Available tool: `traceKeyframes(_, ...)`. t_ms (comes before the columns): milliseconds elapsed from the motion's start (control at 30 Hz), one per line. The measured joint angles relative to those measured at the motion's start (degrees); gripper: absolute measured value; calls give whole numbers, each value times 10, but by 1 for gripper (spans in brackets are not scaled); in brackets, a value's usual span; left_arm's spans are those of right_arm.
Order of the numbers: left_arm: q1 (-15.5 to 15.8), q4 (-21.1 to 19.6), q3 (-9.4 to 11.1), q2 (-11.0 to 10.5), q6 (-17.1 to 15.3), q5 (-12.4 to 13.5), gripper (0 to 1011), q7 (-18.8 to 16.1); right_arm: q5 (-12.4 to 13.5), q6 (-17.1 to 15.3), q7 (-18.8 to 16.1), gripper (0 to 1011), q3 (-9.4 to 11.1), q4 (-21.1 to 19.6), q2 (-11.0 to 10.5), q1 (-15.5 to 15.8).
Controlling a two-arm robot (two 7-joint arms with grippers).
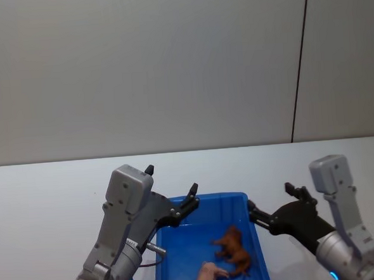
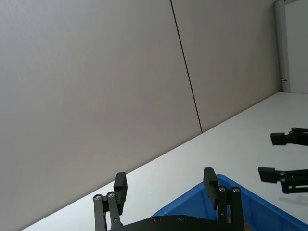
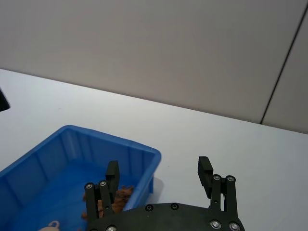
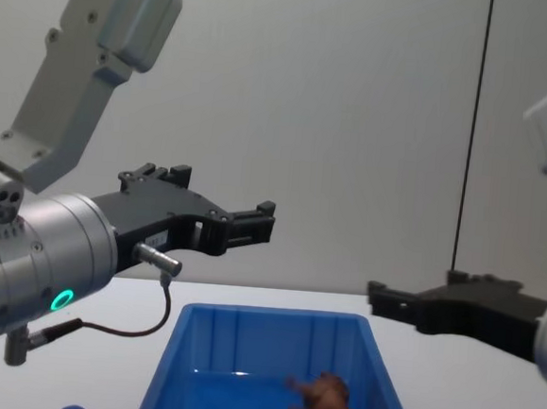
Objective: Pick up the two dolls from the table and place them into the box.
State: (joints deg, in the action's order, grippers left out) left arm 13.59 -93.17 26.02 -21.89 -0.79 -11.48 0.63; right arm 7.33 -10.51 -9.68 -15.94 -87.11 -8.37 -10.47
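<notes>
- Head view: the blue box (image 1: 206, 197) stands on the white table (image 1: 50, 193) between my two arms, and both dolls lie on its floor.
- The brown lion doll (image 1: 235, 248) lies near the box's right wall, its long axis slanting from far-left to near-right. The pale pink doll (image 1: 210, 275) lies just beside it, toward the near end.
- My left gripper (image 1: 172, 180) hangs above the box's far-left corner, fingers spread apart with nothing between them.
- My right gripper (image 1: 268, 196) hangs just outside the right rim, fingers likewise apart and empty.
- Both dolls lie below my fingertips and nearer my body than either pair. The right gripper is the nearer to the lion.
- Judgement: placement looks complete. No further grasp appears needed, only a withdrawal clear of the rim.
</notes>
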Motion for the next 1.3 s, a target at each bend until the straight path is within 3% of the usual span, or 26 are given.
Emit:
traceKeyframes(467,-1,-1,0,0,-1,0,1001,0,10,13,35,1001,13,-23,-16,21)
traceKeyframes(700,-11,-14,-5,-11,-15,-8,1001,-8,12,16,42,1001,16,-28,-19,25)
traceKeyframes(1000,-38,-56,-19,-42,-71,-34,1001,-26,13,18,48,1001,17,-31,-21,29)
traceKeyframes(1300,-61,-90,-33,-74,-127,-63,1001,-22,14,18,51,1001,18,-33,-22,30)
